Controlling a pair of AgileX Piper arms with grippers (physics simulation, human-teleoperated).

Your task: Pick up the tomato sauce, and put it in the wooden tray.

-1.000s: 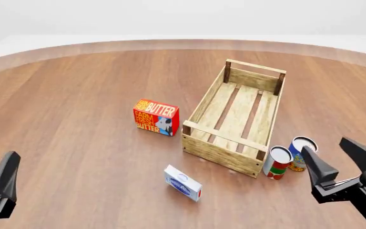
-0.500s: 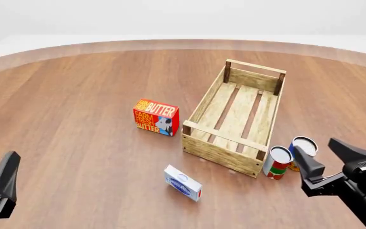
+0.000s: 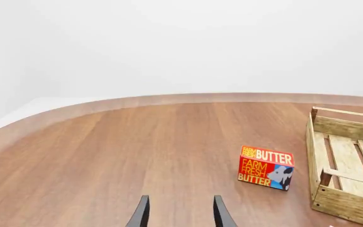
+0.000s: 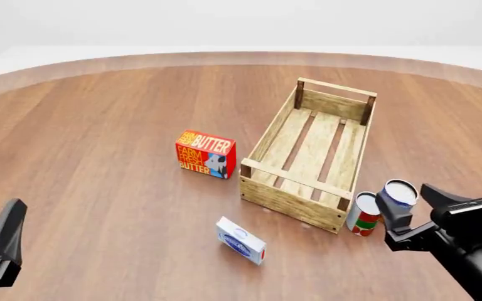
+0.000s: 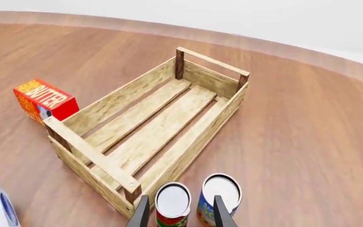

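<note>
While my right gripper (image 4: 415, 210) hangs spread open near the tomato sauce (image 4: 361, 214), that can stands upright beside the wooden tray (image 4: 310, 153) (just outside its near corner). My left gripper (image 3: 179, 213) is open too, holding nothing.

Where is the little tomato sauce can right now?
In the front view the tomato sauce stands on the table at lower right, by the wooden tray's near right corner, beside a blue-and-yellow can, with the right gripper close by.
</note>
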